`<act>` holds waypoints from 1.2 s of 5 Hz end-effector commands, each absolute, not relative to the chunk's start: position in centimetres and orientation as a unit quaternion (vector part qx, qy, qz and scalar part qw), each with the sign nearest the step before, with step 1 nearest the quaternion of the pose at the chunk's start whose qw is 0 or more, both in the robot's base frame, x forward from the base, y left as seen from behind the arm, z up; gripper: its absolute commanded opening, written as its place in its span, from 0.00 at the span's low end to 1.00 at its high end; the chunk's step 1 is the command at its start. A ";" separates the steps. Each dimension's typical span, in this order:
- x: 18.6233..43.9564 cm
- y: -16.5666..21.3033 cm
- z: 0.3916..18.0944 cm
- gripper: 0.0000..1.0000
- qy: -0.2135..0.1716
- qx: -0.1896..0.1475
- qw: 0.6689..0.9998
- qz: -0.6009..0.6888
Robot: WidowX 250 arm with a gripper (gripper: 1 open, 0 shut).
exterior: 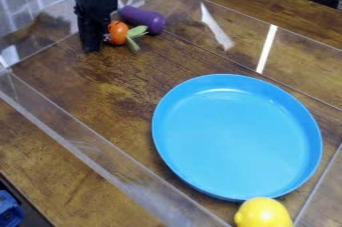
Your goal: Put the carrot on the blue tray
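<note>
Camera view: the tool closes at the carrot in the far left corner, with the blue tray waiting well apart.

The carrot (119, 34) lies on the wooden surface (94, 101) at the top left, a small stubby orange piece with a green leafy top pointing right toward the purple eggplant (144, 19) just beside it. The tool (91, 41) stands straight down at the carrot's left end, its jaws drawn together; whether they truly grip the carrot is hard to tell, since the dark fingers hide the contact. To do this step well, I judge the grip should be confirmed before lifting, then raised straight up so the eggplant is not nudged. The blue tray (187, 166) sits at lower right, bare, with a yellow lemon (262, 213) at its near rim.
</note>
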State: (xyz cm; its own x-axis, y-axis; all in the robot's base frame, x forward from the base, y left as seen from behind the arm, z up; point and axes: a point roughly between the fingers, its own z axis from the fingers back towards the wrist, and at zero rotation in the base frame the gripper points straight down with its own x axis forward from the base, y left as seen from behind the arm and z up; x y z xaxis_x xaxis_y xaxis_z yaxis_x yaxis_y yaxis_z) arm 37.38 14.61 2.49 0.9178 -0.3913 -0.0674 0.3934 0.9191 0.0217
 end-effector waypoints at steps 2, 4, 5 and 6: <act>37.6 14.8 6.9 0.00 -0.009 0.036 0.971 -0.237; 36.9 16.2 8.3 0.00 -0.004 0.041 0.985 -0.169; 37.9 16.5 7.9 0.00 -0.002 0.042 0.985 -0.168; 38.8 16.1 8.7 0.00 0.004 0.048 0.987 -0.152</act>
